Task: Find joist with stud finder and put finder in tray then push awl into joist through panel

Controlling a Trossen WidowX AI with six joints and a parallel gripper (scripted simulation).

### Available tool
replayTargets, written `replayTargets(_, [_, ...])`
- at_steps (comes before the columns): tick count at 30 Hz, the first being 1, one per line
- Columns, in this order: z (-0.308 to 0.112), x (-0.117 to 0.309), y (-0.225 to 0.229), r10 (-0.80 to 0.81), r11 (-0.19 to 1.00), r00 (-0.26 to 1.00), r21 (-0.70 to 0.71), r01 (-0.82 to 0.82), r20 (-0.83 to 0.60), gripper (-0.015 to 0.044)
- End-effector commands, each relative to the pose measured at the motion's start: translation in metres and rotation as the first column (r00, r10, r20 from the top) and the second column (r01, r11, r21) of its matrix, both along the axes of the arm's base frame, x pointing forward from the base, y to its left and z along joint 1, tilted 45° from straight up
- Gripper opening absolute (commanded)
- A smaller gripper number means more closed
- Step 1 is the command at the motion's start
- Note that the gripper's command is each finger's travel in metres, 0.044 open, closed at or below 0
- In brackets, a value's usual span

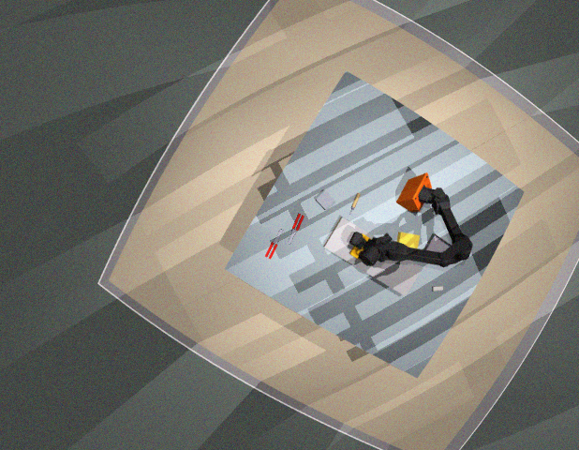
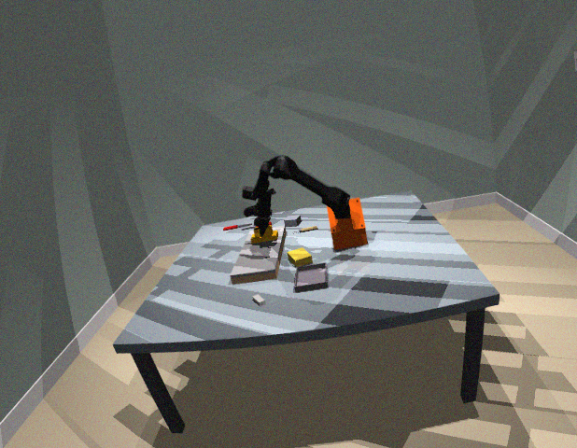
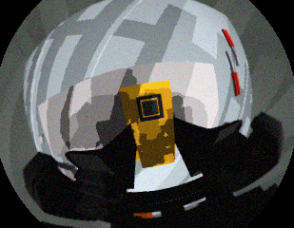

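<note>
My gripper (image 1: 360,247) (image 2: 263,230) (image 3: 150,121) is shut on the yellow-orange stud finder (image 1: 355,252) (image 2: 264,236) (image 3: 156,138), whose dark square display faces the wrist camera. The stud finder is at the far end of the pale floor panel (image 1: 337,239) (image 2: 256,269) (image 3: 200,78), low over it or on it; contact is not clear. The awl (image 1: 355,200) (image 2: 308,229), with a tan handle, lies on the table beside the panel's far end. The dark-rimmed tray (image 1: 437,243) (image 2: 311,288) is empty, near the panel's other end, partly under the arm in the top view.
A yellow block (image 1: 408,239) (image 2: 299,256) sits between panel and tray. A small white block (image 1: 437,288) (image 2: 258,300) lies near the tray. A grey open holder (image 1: 324,199) (image 2: 292,221) stands beyond the awl. Two red-handled tools (image 1: 297,221) (image 1: 271,250) lie past the panel's far end.
</note>
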State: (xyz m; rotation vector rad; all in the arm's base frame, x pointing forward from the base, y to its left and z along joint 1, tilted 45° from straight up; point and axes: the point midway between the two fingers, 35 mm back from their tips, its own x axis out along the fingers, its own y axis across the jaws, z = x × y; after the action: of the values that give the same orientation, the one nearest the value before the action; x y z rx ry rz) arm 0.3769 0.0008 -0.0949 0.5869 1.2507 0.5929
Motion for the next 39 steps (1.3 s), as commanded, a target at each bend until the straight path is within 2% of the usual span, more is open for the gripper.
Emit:
replayTargets(1, [0.011,-0.002,0.012,0.005,1.0,1.0,0.007,-0.005,0.002,0.0])
replayTargets(39, [0.081,-0.011,0.084,0.005,1.0,1.0,0.013,-0.005,0.0,0.0])
